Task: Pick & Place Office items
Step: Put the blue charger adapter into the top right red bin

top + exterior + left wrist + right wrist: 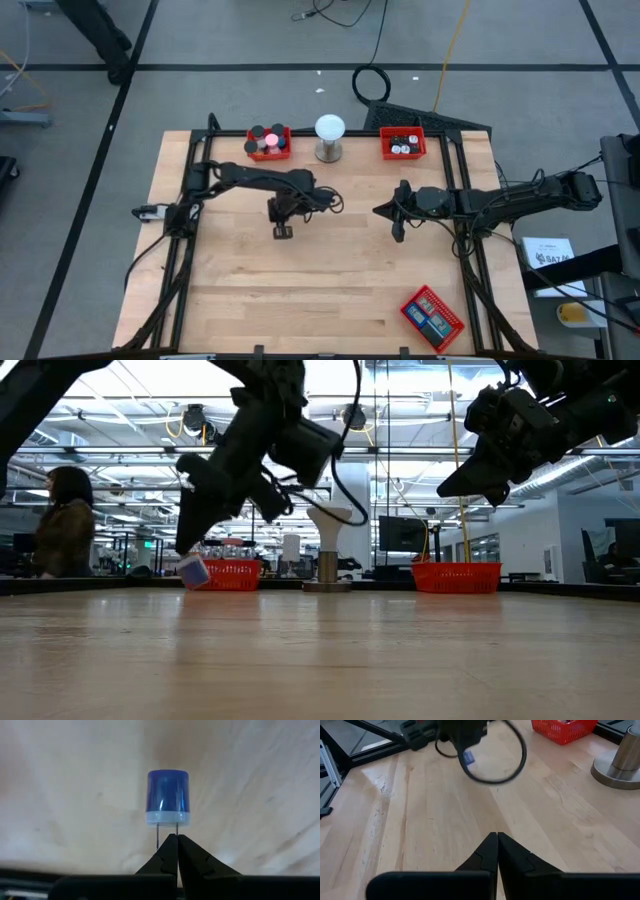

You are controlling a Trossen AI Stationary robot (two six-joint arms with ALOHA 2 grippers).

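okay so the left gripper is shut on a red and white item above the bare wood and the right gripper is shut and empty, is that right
One thing is off: the item in the left gripper is blue and white, not red and white; the left wrist view shows it, pinched by its thin prongs. The rest holds: it hangs above bare wood, and the right gripper is shut and empty.

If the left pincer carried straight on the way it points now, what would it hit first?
The bare wooden tabletop, most likely. The left pincer points down at it, shut on the thin metal pins of a small blue-and-white cylindrical plug, which would touch first. How near is unclear.
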